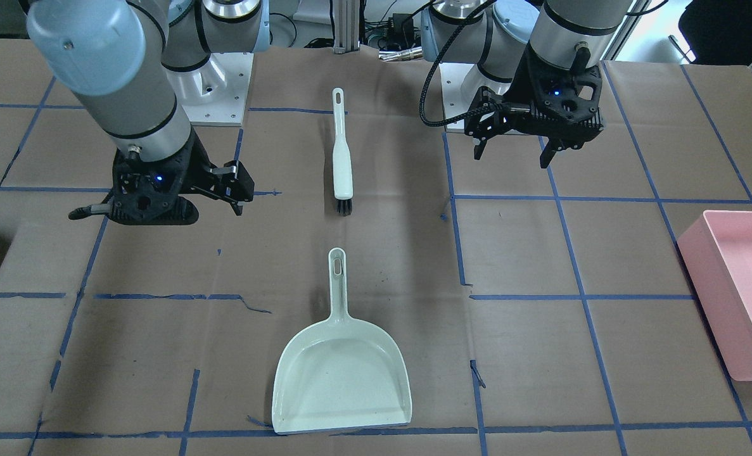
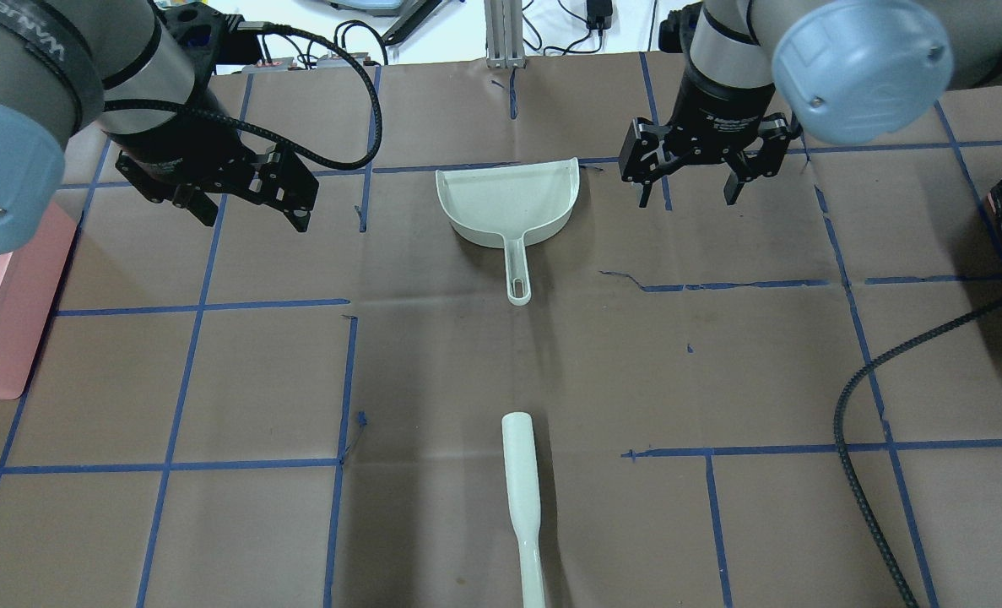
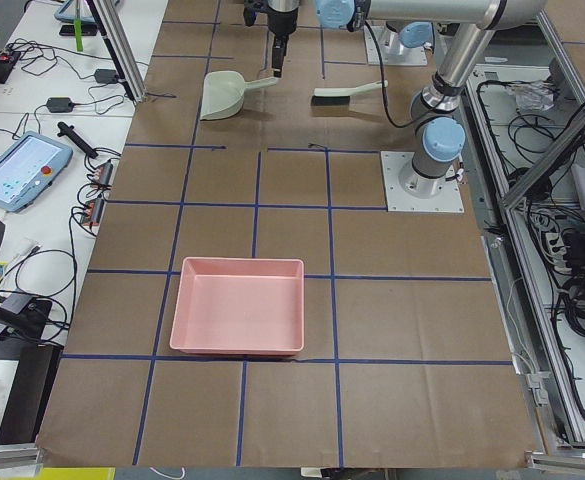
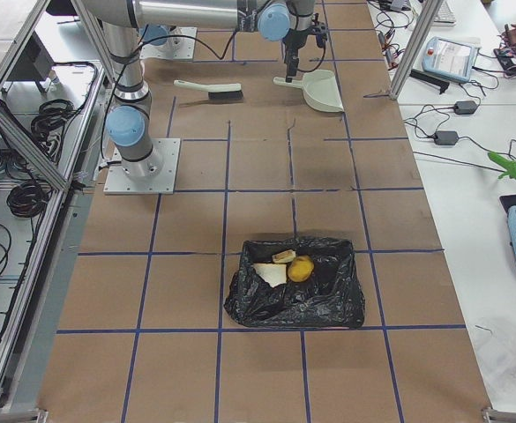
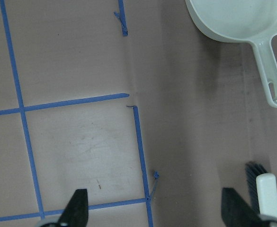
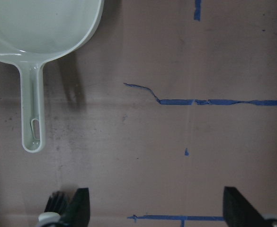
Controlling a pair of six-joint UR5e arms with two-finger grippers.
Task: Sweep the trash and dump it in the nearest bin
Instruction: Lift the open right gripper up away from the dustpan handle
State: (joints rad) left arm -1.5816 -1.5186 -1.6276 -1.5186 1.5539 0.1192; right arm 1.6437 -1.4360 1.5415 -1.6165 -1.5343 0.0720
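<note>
- Across the brown-papered desk (image 1: 604,354), blue tape marks a grid. The tools lie along its middle line and a bin sits at each end.
- At the robot's left end the pink bin (image 3: 240,262) shows nothing inside.
- At the right end a black bag-lined bin (image 4: 328,304) holds all the trash, so the dumping looks done.
- Between the arms the pale green dustpan (image 1: 341,380) lies flat and looks empty, its handle pointing toward the robot.
- In line with it, nearer the robot's base, lies the white brush (image 1: 342,158), bristles toward the dustpan's handle.
- Left gripper (image 1: 513,158) and right gripper (image 2: 688,201) hover above the desk either side of the tools, jaws spread wide, holding nothing.
- What remains, I judge, is a tidy retreat: lift straight up first, since a low sideways pass could knock either tool.
- Potato (image 4: 301,269) rests touching the larger bread piece (image 4: 271,275), with the smaller crust piece (image 4: 283,256) just behind them.
</note>
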